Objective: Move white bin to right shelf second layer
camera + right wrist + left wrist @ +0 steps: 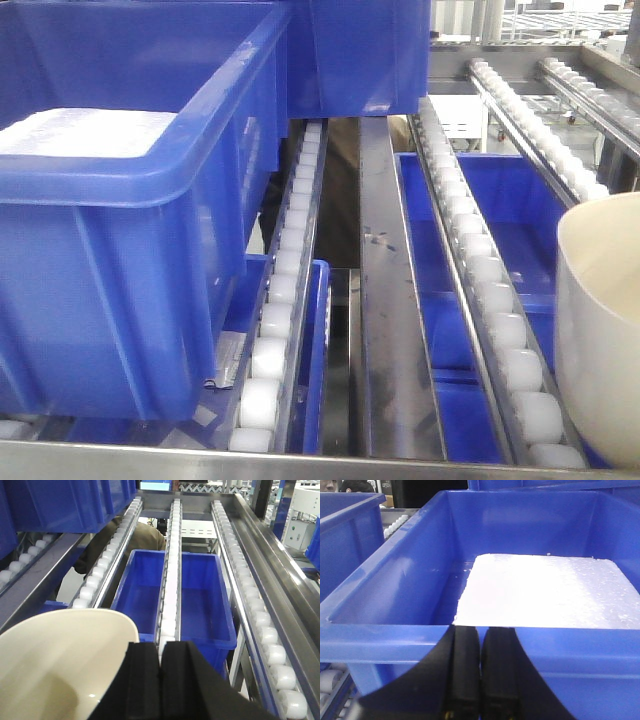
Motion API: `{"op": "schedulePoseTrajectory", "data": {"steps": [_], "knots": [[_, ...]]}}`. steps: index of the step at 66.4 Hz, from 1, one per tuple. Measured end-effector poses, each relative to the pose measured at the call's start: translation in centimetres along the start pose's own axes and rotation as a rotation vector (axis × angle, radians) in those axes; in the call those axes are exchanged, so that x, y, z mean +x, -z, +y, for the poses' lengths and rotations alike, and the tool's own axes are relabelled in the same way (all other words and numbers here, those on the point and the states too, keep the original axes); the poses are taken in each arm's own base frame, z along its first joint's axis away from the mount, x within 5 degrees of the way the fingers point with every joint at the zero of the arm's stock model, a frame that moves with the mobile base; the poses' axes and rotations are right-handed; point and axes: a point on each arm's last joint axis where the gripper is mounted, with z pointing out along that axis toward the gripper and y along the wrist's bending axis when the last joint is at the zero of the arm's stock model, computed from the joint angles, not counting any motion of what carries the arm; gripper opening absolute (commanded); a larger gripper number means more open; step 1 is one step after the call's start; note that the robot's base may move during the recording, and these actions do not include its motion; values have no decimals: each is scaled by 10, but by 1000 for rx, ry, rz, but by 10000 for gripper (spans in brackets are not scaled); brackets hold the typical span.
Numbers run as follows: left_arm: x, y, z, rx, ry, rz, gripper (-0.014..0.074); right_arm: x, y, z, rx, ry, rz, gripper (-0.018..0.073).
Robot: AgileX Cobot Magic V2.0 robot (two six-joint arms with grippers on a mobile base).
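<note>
The white bin (600, 340) is cut off by the right edge of the front view; only part of its rim and wall is seen, above the roller rails of the right shelf second layer (480, 290). In the right wrist view it (60, 665) fills the lower left, beside the right gripper (160, 690), whose fingers are pressed together. Whether the bin is touched cannot be told. The left gripper (480, 680) fingers are likewise closed, before a blue crate (395, 645) holding a white foam slab (545, 590).
</note>
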Motion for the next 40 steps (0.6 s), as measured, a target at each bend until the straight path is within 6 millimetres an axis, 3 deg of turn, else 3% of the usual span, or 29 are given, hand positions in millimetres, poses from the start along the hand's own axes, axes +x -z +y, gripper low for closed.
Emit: {"op": "schedulePoseTrajectory", "data": {"steps": [40], "knots": [[0, 0, 0, 0, 0, 0, 85, 1, 0, 0, 0, 0, 6, 48]]}}
